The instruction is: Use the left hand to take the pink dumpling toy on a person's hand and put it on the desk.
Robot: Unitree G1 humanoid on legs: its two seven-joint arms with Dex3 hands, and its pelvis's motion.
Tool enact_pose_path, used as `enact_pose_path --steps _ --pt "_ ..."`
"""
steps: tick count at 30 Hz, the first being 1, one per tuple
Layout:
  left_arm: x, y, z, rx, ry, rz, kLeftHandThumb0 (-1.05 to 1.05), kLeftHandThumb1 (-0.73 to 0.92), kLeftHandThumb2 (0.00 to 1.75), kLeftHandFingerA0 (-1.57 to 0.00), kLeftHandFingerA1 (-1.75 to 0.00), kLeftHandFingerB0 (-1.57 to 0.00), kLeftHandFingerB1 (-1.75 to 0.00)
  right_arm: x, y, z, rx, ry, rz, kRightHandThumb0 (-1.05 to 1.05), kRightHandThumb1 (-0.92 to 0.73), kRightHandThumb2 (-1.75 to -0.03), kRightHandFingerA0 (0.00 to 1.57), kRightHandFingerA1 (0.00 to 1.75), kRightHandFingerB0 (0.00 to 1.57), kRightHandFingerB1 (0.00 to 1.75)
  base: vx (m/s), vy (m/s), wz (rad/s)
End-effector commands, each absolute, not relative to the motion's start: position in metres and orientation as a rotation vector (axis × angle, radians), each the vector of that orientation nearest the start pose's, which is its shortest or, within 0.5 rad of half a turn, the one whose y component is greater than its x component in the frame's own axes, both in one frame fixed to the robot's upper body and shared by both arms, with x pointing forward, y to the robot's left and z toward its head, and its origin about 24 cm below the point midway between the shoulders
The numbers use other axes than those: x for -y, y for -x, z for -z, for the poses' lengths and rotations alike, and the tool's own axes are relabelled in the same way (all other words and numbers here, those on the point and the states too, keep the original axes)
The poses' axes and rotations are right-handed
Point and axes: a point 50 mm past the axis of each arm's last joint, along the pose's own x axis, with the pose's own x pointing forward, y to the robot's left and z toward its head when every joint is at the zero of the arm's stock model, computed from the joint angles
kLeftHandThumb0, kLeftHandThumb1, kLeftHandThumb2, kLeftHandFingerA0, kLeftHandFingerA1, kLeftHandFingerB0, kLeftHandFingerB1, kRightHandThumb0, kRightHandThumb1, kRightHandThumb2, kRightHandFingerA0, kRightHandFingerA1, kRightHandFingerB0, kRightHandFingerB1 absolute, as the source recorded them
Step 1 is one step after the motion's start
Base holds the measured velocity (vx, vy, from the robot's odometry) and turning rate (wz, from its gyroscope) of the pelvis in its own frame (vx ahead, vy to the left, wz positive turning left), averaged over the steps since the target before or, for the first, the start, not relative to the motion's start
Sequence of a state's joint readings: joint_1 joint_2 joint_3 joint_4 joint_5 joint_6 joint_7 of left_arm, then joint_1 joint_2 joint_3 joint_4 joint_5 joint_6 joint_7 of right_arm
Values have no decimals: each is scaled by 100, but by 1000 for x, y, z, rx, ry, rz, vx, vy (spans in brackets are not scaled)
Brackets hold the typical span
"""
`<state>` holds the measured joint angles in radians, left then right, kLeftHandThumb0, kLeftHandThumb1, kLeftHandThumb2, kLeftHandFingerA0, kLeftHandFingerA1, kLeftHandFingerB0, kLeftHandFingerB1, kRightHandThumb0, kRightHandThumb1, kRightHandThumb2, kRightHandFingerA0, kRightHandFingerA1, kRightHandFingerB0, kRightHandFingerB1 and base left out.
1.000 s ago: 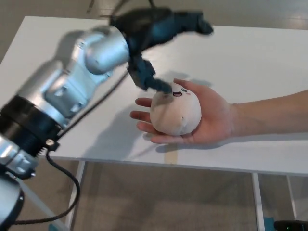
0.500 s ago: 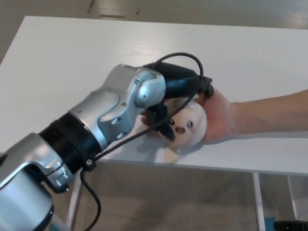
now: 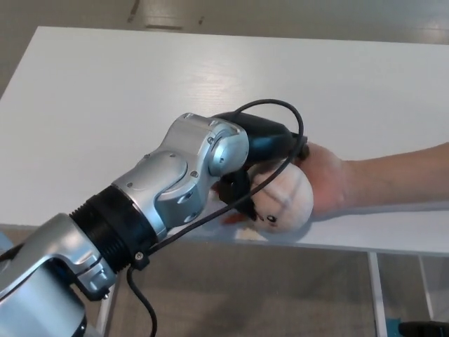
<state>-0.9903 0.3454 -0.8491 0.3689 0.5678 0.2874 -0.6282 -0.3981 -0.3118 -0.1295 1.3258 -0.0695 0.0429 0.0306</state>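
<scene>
The pale pink dumpling toy [image 3: 286, 200], round with a small dark face near its underside, lies in a person's open hand [image 3: 328, 184] over the desk's front edge. My left hand [image 3: 261, 153] comes in from the lower left and sits on top of the toy, black fingers [image 3: 235, 191] wrapped down its left side and another over the top. The toy is pressed between my fingers and the person's palm. My black fingers hide the toy's left part. No right hand shows.
The white desk [image 3: 140, 91] spans the view, its front edge running under the person's hand. The person's forearm [image 3: 400, 179] reaches in from the right. Below the edge are the desk's legs and the floor. A black cable loops over my wrist.
My left hand came down from above the desk onto the toy and closed around it. The toy rolled in the palm, its face turning from top to underside.
</scene>
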Motion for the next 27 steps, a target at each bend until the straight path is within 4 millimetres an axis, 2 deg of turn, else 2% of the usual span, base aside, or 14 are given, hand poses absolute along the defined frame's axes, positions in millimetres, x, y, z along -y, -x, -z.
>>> enact_pose_path --steps 1,2,3,4,6,8,13,14,19,24,25,27 --pt "-38 -349 -128 -169 -1662 893 -35 91 67 -50 -40 -46 -39 270 -220 101 -973 230 188 -23 -67 -60 66 45 57 43 0 0 0" --pt "-37 -349 -128 -161 -1667 881 -41 71 101 -37 -54 -34 -52 270 -220 101 -973 229 190 -23 -67 -60 66 45 57 43 0 0 0" --pt "-37 -349 -127 -153 -1672 868 -41 71 101 -37 -54 -34 -52 270 -220 101 -974 229 193 -23 -67 -60 66 45 57 43 0 0 0" --pt "-37 -349 -127 -145 -1669 860 -35 86 66 -48 -39 -43 -38 271 -220 101 -975 230 193 -23 -67 -60 66 45 57 43 0 0 0" --pt "-37 -349 -126 -135 -1663 846 -33 84 66 -53 -41 -44 -38 271 -220 101 -976 232 193 -23 -67 -60 66 45 57 43 0 0 0" --pt "-38 -349 -124 -111 -1651 825 -33 82 64 -69 -46 -50 -39 270 -220 101 -973 230 193 -23 -67 -60 65 45 57 43 0 0 0" --pt "-40 -351 -124 -96 -1627 805 -33 83 64 -59 -43 -47 -38 270 -221 100 -969 238 187 -23 -67 -60 65 45 57 43 0 0 0" --pt "-40 -351 -125 -95 -1622 803 -32 82 64 -66 -45 -45 -37 270 -221 100 -969 237 186 -23 -67 -60 65 45 57 43 0 0 0" --pt "-42 -354 -130 -85 -1611 800 -31 82 64 -77 -49 -47 -37 271 -221 100 -970 233 189 -23 -67 -60 65 45 58 44 0 0 0" --pt "-44 -356 -136 -76 -1599 799 -29 82 64 -69 -45 -49 -38 271 -221 100 -972 241 184 -23 -67 -60 65 45 59 44 0 0 0" --pt "-45 -356 -138 -74 -1590 795 -29 83 65 -62 -43 -48 -37 271 -221 100 -972 241 184 -23 -67 -60 65 45 58 43 0 0 0" --pt "-45 -357 -139 -73 -1588 797 -29 83 65 -57 -42 -47 -37 272 -221 100 -973 241 186 -23 -67 -60 65 45 58 43 0 0 0"
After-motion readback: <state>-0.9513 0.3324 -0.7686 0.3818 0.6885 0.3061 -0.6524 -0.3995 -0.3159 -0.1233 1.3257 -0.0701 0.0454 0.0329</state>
